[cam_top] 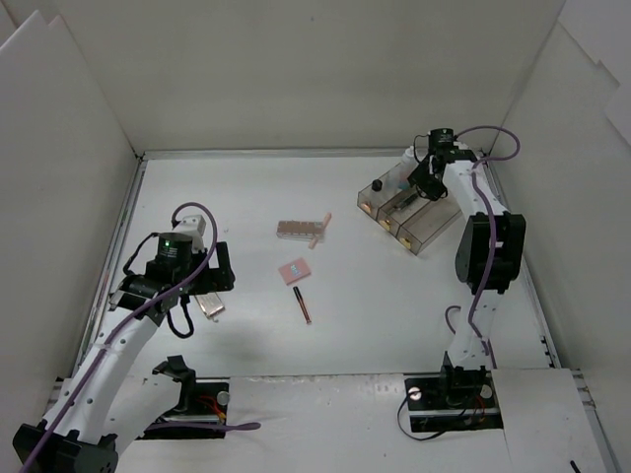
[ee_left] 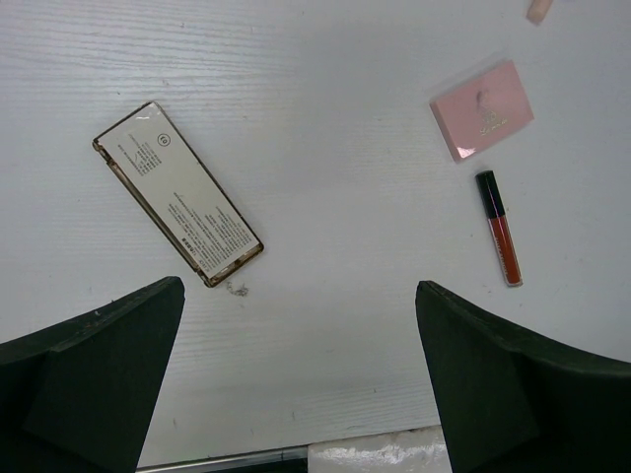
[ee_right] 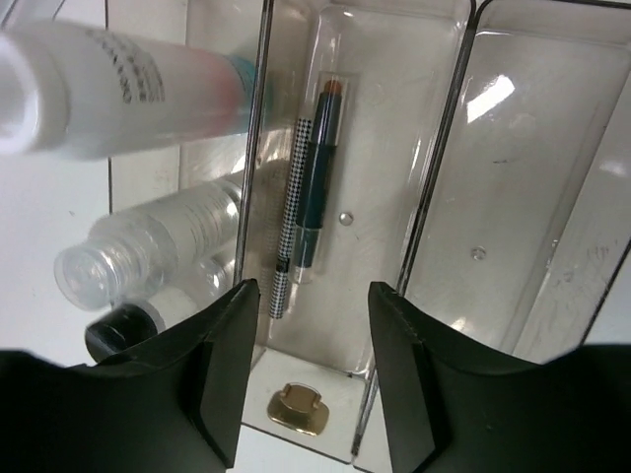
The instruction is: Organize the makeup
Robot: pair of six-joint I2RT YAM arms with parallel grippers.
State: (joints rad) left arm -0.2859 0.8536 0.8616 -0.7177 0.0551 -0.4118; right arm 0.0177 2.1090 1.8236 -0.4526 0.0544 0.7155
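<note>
Pink against the white table [cam_top: 246, 187], the square compact [cam_top: 295, 270] lies mid-table in the top view, with the brown palette [cam_top: 299, 230] and peach stick [cam_top: 320, 230] just beyond it, a red tube [cam_top: 302, 304] just nearer, the silver case [cam_top: 209, 304] off to its left and the smoky tray [cam_top: 426, 236] well off to its right. From the left wrist, the left gripper [ee_left: 301, 379] hangs with jaws spread and empty, the case lying left of the compact. From the right wrist, the right gripper [ee_right: 306, 365] holds its jaws spread over the tray's middle compartment, where two thin pencils [ee_right: 311, 187] lie beside the clear bottles [ee_right: 148, 246].
</note>
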